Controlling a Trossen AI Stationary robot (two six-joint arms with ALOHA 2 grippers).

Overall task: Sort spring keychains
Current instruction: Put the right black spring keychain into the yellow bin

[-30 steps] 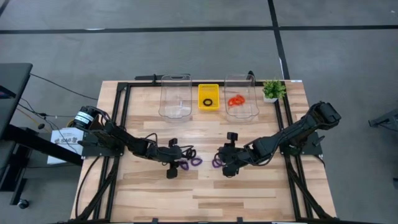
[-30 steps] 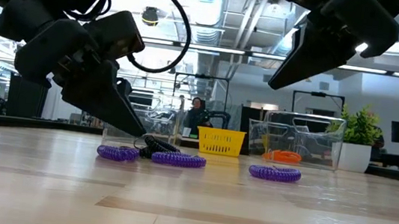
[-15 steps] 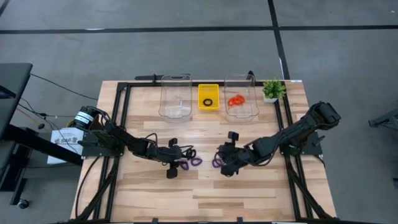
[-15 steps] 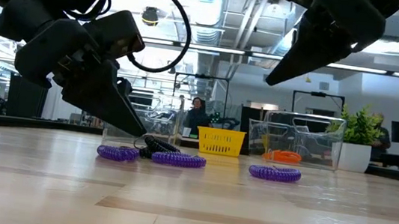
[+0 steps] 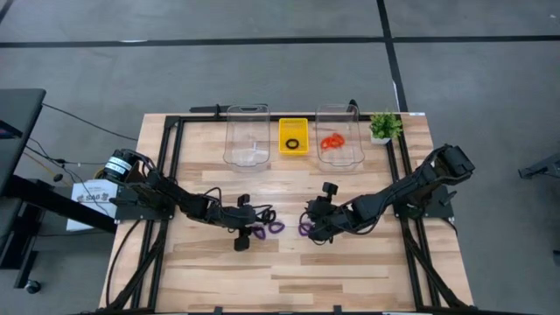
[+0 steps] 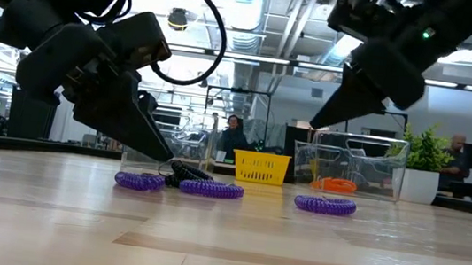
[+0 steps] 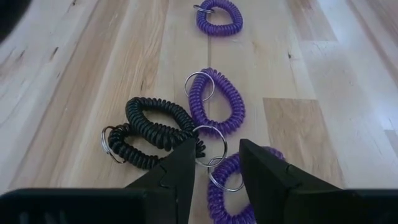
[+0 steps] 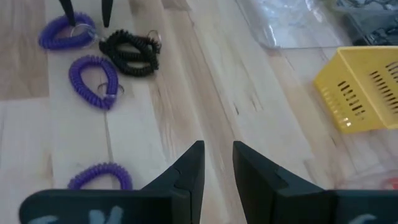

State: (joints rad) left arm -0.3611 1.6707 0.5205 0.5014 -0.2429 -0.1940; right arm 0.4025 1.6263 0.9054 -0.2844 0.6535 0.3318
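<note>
High: purple keychains (image 5: 276,227) mid-table (image 5: 350,271); left gripper (image 5: 248,233) beside them.
Low: right gripper (image 6: 319,120) raised, empty.
Left wrist: jaws apart over a ring; black keychain (image 7: 152,130) alongside. Light, springy, probably snaggy; pinch the coil.
Right wrist: jaws slightly parted.

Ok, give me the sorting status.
Done: orange keychains in the right bin, a black one in the yellow tray. In hand: nothing; the left end effector sits open at the pile, the right end effector is empty. Left: three purple keychains and the black pair.
</note>
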